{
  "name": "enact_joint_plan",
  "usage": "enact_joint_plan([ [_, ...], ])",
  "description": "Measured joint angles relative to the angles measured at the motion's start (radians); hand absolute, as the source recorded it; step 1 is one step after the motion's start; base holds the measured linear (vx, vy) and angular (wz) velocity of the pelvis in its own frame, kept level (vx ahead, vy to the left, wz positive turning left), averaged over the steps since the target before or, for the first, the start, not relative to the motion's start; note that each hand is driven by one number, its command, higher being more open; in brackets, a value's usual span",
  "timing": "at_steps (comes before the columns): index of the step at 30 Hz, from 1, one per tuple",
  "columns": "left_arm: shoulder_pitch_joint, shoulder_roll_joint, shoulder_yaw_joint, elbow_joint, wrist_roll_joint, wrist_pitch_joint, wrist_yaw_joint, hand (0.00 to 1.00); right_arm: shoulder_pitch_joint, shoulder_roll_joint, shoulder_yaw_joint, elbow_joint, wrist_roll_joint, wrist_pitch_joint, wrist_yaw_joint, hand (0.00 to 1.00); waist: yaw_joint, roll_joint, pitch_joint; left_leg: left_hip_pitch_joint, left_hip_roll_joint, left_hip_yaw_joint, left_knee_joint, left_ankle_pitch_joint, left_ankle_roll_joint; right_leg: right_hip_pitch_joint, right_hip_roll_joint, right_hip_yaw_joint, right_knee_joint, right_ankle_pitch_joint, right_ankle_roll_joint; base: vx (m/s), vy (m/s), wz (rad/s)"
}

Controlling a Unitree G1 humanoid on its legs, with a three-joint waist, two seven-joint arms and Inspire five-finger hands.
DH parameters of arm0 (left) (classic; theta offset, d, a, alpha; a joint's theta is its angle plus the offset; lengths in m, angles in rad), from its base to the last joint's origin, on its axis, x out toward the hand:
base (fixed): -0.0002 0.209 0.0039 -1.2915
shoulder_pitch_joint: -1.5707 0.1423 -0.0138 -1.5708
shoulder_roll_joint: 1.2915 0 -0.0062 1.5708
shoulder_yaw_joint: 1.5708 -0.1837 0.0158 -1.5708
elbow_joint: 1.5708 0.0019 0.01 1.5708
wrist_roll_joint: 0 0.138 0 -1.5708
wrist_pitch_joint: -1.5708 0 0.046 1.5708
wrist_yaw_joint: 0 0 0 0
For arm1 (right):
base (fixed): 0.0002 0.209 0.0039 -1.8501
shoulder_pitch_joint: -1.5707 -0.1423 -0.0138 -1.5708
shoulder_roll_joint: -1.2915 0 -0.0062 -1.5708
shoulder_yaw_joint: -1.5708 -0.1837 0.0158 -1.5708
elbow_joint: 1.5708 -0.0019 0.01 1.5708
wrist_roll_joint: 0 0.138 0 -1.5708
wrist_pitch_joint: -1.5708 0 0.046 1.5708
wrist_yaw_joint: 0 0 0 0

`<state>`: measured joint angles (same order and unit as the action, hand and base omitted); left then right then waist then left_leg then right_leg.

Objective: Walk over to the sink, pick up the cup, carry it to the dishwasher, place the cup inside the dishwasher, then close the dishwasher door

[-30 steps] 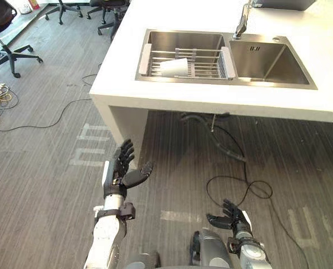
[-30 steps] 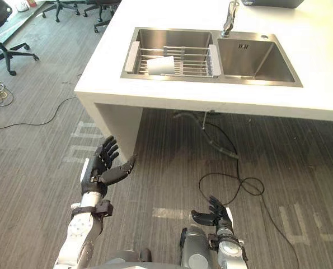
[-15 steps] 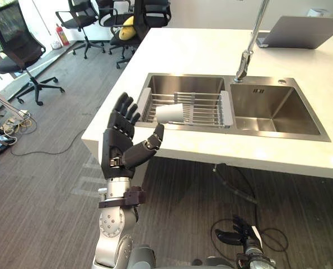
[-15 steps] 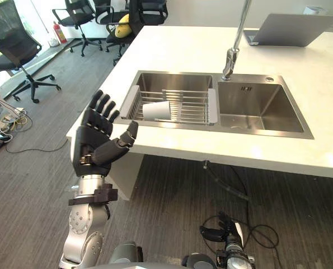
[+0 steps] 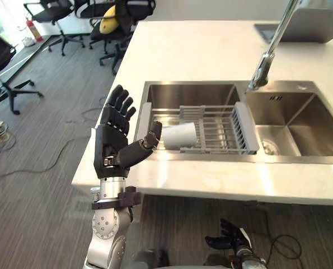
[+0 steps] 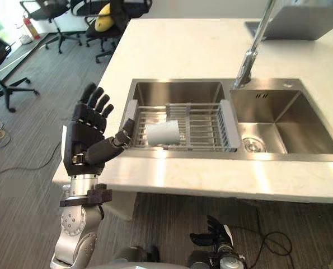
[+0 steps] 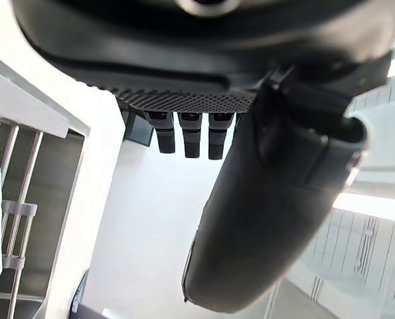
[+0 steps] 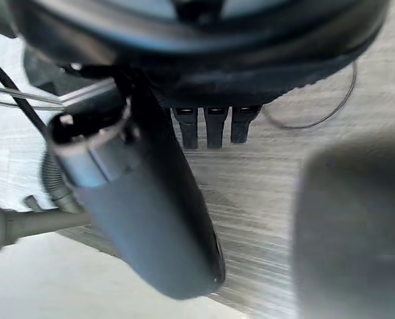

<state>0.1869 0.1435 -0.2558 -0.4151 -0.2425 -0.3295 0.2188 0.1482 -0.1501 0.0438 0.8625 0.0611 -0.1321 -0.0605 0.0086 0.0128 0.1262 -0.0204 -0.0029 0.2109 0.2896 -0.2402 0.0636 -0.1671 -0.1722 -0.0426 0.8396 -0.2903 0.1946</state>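
One worktop [image 5: 200, 50]: white, smooth and glossy like polished stone, with squared edges.
Sink [image 5: 317, 129]: brushed steel with two rectangular basins, sunk in near the worktop's front edge.
Rack [image 5: 222, 131]: thin metal wires with flat grey end pieces. It bridges the left basin from rim to rim.
Tap [image 5: 265, 63]: shiny chrome tube rising from the back rim of the sink, between the two basins.
Left hand [image 5: 115, 148]: dark and chunky, held up by the worktop's front left corner. The fingers are straight and fanned apart, the thumb sticks out toward the rack, and it's holding nothing.
Cup [image 5: 180, 136]: plain white and tapered, lying on its side on the rack wires at the rack's left end. It's just past the left hand's thumb tip, and I can't tell if they touch.
Right hand [image 5: 228, 242]: down low below the worktop's front edge, over the grey ribbed floor [image 5: 37, 145]. Its fingers are loose and apart, and it's empty.
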Motion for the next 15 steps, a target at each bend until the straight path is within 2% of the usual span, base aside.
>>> enact_joint_plan([
  [3, -0.002, -0.005, -0.028, 0.011, 0.009, 0.0, -0.007, 0.9, -0.019, 0.0, 0.0, 0.004, -0.014, -0.002, 0.001, 0.9, -0.006, 0.005, 0.001, 0.051, 0.03, -0.015, -0.042, 0.001, -0.006, -0.104, 0.018, -0.078, -0.033, -0.056, -0.102, 0.32, -0.094, 0.12],
  [5, -0.003, -0.008, -0.028, 0.041, 0.009, 0.006, -0.012, 0.9, -0.028, 0.0, 0.0, 0.002, -0.015, -0.005, 0.007, 0.9, -0.009, 0.007, 0.002, 0.069, 0.057, -0.022, -0.033, -0.006, -0.025, -0.159, 0.043, -0.098, -0.163, -0.046, -0.131, 0.3, -0.17, 0.09],
  [6, -0.003, -0.002, -0.024, 0.054, 0.009, 0.014, -0.014, 0.9, -0.02, 0.0, 0.003, -0.003, -0.015, -0.006, 0.007, 0.9, -0.01, -0.011, -0.006, 0.072, 0.058, -0.029, -0.007, -0.026, -0.066, -0.15, 0.057, -0.102, -0.364, 0.079, -0.162, 0.33, -0.209, 0.26],
  [7, -0.005, -0.009, -0.022, 0.087, 0.011, 0.022, -0.022, 0.9, -0.014, -0.016, -0.002, 0.004, -0.011, -0.008, 0.009, 0.9, -0.018, 0.008, -0.008, 0.084, 0.073, -0.052, 0.028, -0.059, -0.1, -0.131, 0.065, -0.11, -0.397, 0.194, -0.178, 0.41, -0.236, 0.26],
  [9, -0.004, -0.023, -0.02, 0.116, 0.014, 0.046, -0.026, 0.9, -0.015, -0.044, -0.02, 0.015, -0.012, -0.007, 0.008, 0.9, -0.014, 0.047, -0.021, 0.079, 0.104, -0.076, 0.053, -0.052, -0.101, -0.086, 0.099, -0.119, -0.445, 0.186, -0.19, 0.32, -0.175, 0.07],
  [10, -0.012, -0.02, -0.02, 0.118, 0.045, 0.055, -0.033, 0.9, -0.011, -0.053, -0.038, 0.016, -0.012, -0.007, 0.01, 0.9, -0.016, 0.057, -0.025, 0.081, 0.112, -0.095, 0.053, -0.036, -0.102, -0.065, 0.106, -0.131, -0.464, 0.181, -0.198, 0.25, -0.162, 0.04],
  [11, -0.015, -0.019, -0.02, 0.118, 0.052, 0.057, -0.036, 0.9, -0.009, -0.053, -0.041, 0.016, -0.012, -0.007, 0.01, 0.9, -0.017, 0.057, -0.025, 0.081, 0.112, -0.099, 0.053, -0.03, -0.105, -0.061, 0.106, -0.134, -0.468, 0.18, -0.2, 0.26, -0.193, 0.34],
  [12, -0.04, -0.004, -0.02, 0.118, 0.094, 0.06, -0.057, 0.9, 0.005, -0.061, -0.049, 0.014, -0.011, -0.008, 0.01, 0.9, -0.023, 0.058, -0.025, 0.075, 0.117, -0.123, 0.08, 0.001, -0.131, -0.024, 0.108, -0.159, -0.503, 0.179, -0.201, 0.18, -0.15, 0.36],
  [13, -0.052, 0.006, -0.019, 0.118, 0.11, 0.061, -0.065, 0.9, 0.012, -0.064, -0.052, 0.016, -0.01, -0.009, 0.01, 0.9, -0.023, 0.057, -0.024, 0.067, 0.119, -0.127, 0.106, 0.01, -0.142, -0.004, 0.109, -0.166, -0.522, 0.179, -0.201, 0.15, -0.113, 0.5],
  [14, -0.073, 0.024, -0.015, 0.119, 0.133, 0.061, -0.073, 0.9, 0.03, -0.061, -0.057, 0.019, -0.005, -0.011, 0.01, 0.9, -0.025, 0.061, -0.017, 0.043, 0.126, -0.136, 0.19, 0.029, -0.157, 0.044, 0.109, -0.182, -0.557, 0.179, -0.201, 0.13, -0.064, 0.37],
  [15, -0.093, 0.042, -0.01, 0.12, 0.161, 0.061, -0.075, 0.9, 0.055, -0.059, -0.056, 0.019, -0.004, -0.009, 0.016, 0.9, -0.023, 0.055, -0.005, 0.016, 0.13, -0.146, 0.295, 0.06, -0.171, 0.099, 0.105, -0.191, -0.595, 0.183, -0.206, 0.12, -0.039, 0.31],
])
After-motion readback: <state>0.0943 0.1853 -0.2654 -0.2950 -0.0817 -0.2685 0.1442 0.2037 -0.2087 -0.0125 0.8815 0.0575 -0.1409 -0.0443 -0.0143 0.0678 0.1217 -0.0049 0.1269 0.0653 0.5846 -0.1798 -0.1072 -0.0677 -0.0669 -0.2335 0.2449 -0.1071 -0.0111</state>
